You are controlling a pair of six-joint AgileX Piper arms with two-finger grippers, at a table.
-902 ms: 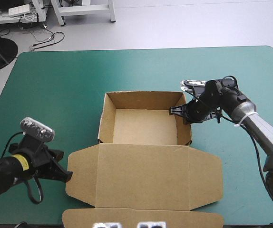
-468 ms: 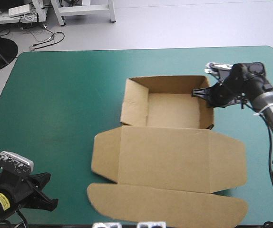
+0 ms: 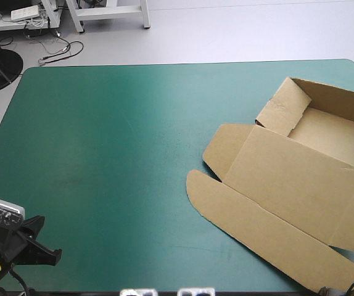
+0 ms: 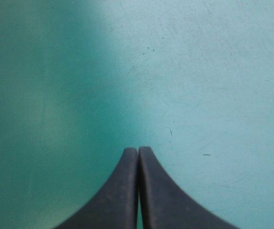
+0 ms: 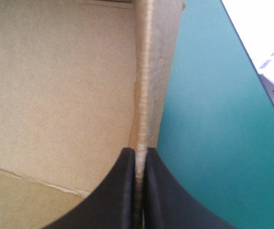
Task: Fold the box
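Reading off the high view: desk [image 3: 103,154] with teal-green cover [image 4: 199,71], and the box [image 3: 288,179] on the desk's right half, turned at an angle to the desk's edges. The box is an open brown tray with the lid flat.

- Tray [image 3: 334,132]: toward the desk's far-right corner, walls raised. The wall facing the desk's middle leans outward.
- Lid [image 3: 306,191]: flat on the cover, running from the tray toward the desk's near edge. One side flap is spread toward the desk's middle. The long tuck flap [image 3: 257,219] is the part closest to the desk's near edge.
- The box's right part runs out of the high view, so I can't tell whether it overhangs the desk's right edge.

Right claw [image 5: 141,150]: fingers all but together, clamped on a raised tray wall with the board between them. The tray floor is on one side of that wall and teal-green cover on the other, with the desk's edge beyond.

Left claw [image 4: 138,151]: at the desk's near-left corner, well apart from the box. Fingers pressed together into one point, over the cover.
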